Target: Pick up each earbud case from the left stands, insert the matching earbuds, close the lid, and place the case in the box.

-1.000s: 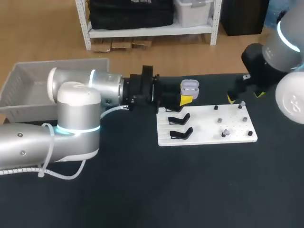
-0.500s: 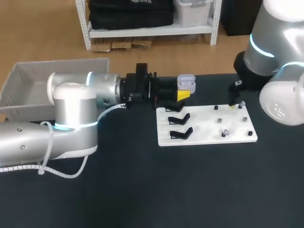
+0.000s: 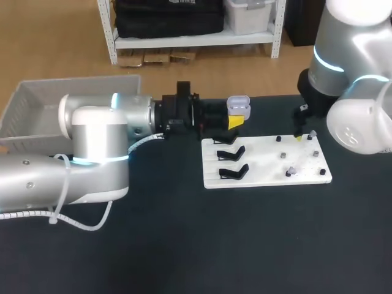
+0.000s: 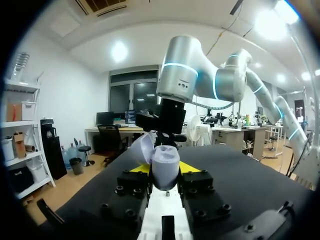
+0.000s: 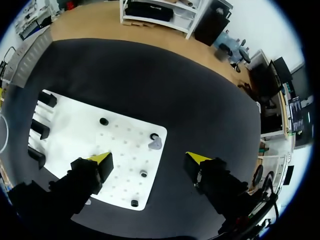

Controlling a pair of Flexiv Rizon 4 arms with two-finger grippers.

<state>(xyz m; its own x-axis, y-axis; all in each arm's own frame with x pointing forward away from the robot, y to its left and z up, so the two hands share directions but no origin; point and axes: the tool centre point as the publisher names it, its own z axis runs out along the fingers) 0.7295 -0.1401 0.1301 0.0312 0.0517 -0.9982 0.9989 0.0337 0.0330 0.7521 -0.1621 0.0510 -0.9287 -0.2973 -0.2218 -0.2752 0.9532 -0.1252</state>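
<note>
**Open case in hand, earbuds not yet in.**

The grey plastic crate (image 3: 37, 104) sits behind the left claw (image 4: 165, 168); I cannot tell whether it holds anything. That claw is clamped on a pale lilac plastic earbud case (image 4: 165, 160), lid up, raised off the black worktop (image 3: 184, 245). Under the right claw (image 5: 149, 159), which is spread wide and empty, a small grey earbud (image 5: 155, 144) sits on the white pegged plate (image 5: 75, 130). Inserting the earbuds, closing the lid and boxing the case are left to do.

Earbud case (image 3: 239, 105): pale lavender
Worktop (image 3: 245, 245): black
Board (image 3: 263, 164): white, dotted with holes
Stands (image 3: 233, 172): black
Box (image 3: 79, 81): light grey
</note>
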